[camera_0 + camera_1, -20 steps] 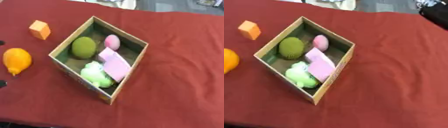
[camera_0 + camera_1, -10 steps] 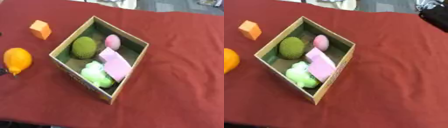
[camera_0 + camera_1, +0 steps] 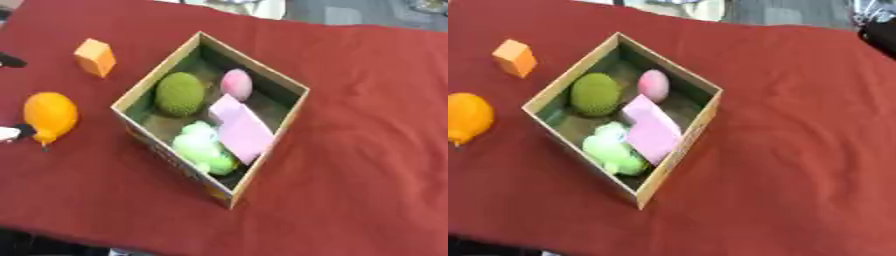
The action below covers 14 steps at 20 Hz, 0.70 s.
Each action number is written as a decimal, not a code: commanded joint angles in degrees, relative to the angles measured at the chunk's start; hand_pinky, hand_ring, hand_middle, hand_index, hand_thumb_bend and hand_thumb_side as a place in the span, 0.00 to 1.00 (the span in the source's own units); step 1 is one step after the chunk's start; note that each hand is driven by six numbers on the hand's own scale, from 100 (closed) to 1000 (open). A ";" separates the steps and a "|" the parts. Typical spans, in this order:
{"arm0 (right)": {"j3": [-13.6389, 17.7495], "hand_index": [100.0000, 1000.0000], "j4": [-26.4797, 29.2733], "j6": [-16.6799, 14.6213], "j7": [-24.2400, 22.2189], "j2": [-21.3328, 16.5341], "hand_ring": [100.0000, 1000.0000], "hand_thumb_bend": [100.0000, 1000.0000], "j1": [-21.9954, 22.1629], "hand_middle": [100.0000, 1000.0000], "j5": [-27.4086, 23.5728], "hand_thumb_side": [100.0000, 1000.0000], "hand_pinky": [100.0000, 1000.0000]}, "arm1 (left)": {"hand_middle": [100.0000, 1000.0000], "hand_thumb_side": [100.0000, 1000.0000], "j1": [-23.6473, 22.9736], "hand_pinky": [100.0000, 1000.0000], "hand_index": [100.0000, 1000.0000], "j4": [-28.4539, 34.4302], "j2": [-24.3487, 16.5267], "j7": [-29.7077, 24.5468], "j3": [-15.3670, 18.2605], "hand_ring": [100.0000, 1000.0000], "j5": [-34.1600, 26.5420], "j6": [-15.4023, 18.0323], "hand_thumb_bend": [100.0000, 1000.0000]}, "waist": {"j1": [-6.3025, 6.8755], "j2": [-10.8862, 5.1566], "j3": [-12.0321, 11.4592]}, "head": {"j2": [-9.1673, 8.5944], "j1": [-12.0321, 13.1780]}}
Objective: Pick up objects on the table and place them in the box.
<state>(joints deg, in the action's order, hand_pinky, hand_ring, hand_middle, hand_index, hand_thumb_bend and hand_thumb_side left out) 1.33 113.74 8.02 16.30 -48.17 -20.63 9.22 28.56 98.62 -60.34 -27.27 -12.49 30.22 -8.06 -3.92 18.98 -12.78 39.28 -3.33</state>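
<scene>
An open cardboard box (image 3: pixel 265 151) stands askew in the middle of the red cloth. Inside lie a dark green ball (image 3: pixel 180 93), a pink egg (image 3: pixel 235 84), a flat pink block (image 3: pixel 240 127) and a light green soft thing (image 3: pixel 202 147). Left of the box lie an orange fruit (image 3: pixel 49 114) and a small orange cube (image 3: pixel 95 57). Only two tips of my left hand (image 3: pixel 10 133) show at the left edge, spread apart; the lower one hovers above the fruit's near end, the upper one is beside the cube. A dark shape at the top right corner may be my right hand (image 3: pixel 878 27).
The red cloth (image 3: pixel 798 150) covers the whole table, with wide bare room right of the box. The table's near edge runs along the bottom left of the left eye view.
My left hand's tips have come a little farther in from the left edge, toward the orange fruit. The things in the box lie as before.
</scene>
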 commanded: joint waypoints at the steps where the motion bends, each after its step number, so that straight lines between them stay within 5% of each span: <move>1: 0.35 0.79 0.85 0.23 0.06 -1.20 0.75 0.00 -0.34 0.66 -0.39 0.41 0.79 | 0.84 0.43 2.07 0.92 0.94 -2.32 -0.26 -0.72 -0.16 0.88 -0.03 0.17 0.48 | 1.12 -1.88 0.11 | 0.22 -0.51; 14: 0.13 0.79 0.85 0.48 0.21 -0.53 0.75 0.00 -0.30 0.66 -0.79 0.43 0.79 | 0.83 0.42 7.36 0.91 0.93 -13.33 4.14 -4.37 -3.27 0.87 4.68 2.37 0.46 | 1.12 -1.47 0.56 | -0.09 -1.36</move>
<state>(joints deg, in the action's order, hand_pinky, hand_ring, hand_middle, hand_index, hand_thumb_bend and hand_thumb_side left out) 0.99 113.74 8.38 16.41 -47.57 -20.61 8.71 34.98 85.84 -55.02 -31.19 -15.93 34.15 -5.99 -3.92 18.98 -12.25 39.28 -4.59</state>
